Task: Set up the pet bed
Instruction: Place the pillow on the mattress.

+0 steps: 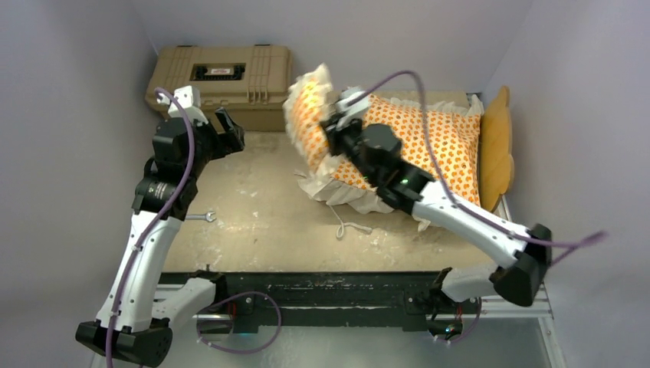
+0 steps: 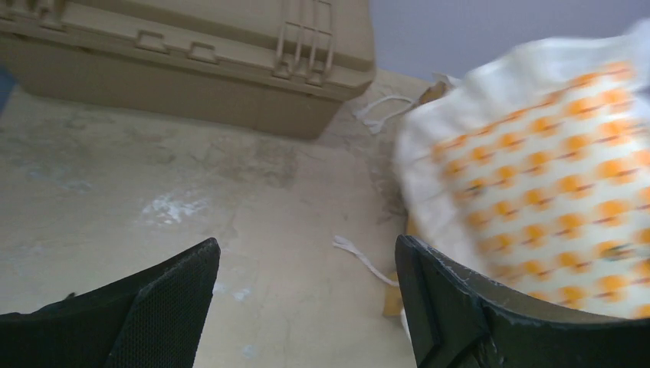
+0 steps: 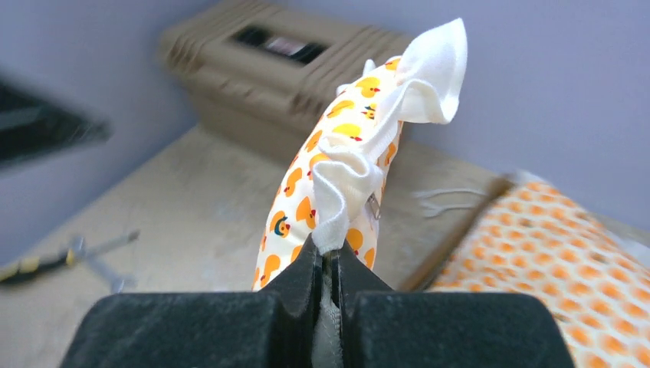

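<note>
Two arms in view from above. Right gripper (image 1: 331, 126) sits in the upper middle of the frame, clamped tight on the white ruffle of the small pillow (image 1: 306, 115). The pillow stands up on edge, raised off the table (image 1: 260, 215), directly above and left of the fingers in that frame.

Right wrist view: jaws pressed together with a strip of white ruffle (image 3: 331, 222) pinched between them. The pillow rises straight from the fingertips toward the top centre, curving slightly, duck print showing, a loose flap of ruffle at its top end.

Mattress cushion (image 1: 429, 146) lies flat in the upper right, on the bed frame, under and behind the right arm. Wooden headboard (image 1: 497, 146) stands at the far right edge of the cushion. A white cord (image 1: 349, 228) trails onto the table below the cushion.

Left gripper (image 1: 230, 130) is in the upper left, spread wide, holding nothing, well apart from the pillow and just in front of the tan case (image 1: 222, 77). Left wrist view: both fingers (image 2: 172, 299) low in frame with bare table between them; blurred orange-print cloth (image 2: 552, 176) at right, whether pillow or cushion I cannot tell.

Wrench (image 1: 201, 218) lies on the table, left of centre.
</note>
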`<state>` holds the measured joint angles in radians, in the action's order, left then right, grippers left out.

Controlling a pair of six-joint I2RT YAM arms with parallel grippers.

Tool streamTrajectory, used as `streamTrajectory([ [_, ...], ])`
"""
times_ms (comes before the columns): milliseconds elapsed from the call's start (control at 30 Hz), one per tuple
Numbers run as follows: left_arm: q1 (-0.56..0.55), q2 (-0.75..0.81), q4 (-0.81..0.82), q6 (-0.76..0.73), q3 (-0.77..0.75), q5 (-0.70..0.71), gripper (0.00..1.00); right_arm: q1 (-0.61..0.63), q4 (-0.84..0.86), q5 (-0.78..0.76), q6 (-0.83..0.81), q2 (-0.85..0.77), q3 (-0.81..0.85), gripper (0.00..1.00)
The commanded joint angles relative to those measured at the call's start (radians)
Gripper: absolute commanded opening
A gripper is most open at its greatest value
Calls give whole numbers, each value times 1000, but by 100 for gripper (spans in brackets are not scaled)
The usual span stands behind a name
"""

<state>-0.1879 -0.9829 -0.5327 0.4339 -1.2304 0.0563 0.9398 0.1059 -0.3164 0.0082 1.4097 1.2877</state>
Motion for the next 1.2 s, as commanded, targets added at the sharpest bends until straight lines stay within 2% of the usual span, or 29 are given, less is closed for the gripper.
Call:
streamTrajectory([
  [0, -17, 39, 35, -93, 96, 180, 84, -139, -47, -164, 222, -196, -51, 0],
  [200, -45, 56, 151, -85, 284, 191, 84, -386, -82, -229, 297, -361, -127, 0],
  [267, -57, 58, 184, -84, 327, 200, 84, -478, -93, -186, 319, -390, -149, 0],
  [367, -77, 59, 227, -91, 375, 216, 84, -630, -97, -44, 355, -416, -185, 0],
  [500, -101, 59, 263, -102, 424, 241, 84, -822, -95, 104, 393, -432, -256, 0],
  [633, -135, 66, 274, -117, 441, 268, 84, -964, -125, 156, 382, -427, -320, 0],
  [733, -161, 73, 271, -127, 443, 292, 84, -1095, -166, 252, 366, -396, -340, 0],
  [800, -173, 81, 269, -131, 446, 303, 84, -1142, -198, 242, 357, -369, -337, 0],
  [867, -182, 89, 265, -134, 447, 316, 84, -1150, -230, 159, 341, -349, -326, 0],
  [933, -190, 95, 262, -137, 447, 332, 84, -1150, -270, 56, 334, -324, -307, 15],
  [1133, -204, 111, 257, -140, 451, 348, 84, -1150, -358, -53, 334, -288, -197, 15],
  [1167, -205, 111, 257, -141, 452, 348, 84, -1150, -361, -110, 267, -288, -170, 52],
])
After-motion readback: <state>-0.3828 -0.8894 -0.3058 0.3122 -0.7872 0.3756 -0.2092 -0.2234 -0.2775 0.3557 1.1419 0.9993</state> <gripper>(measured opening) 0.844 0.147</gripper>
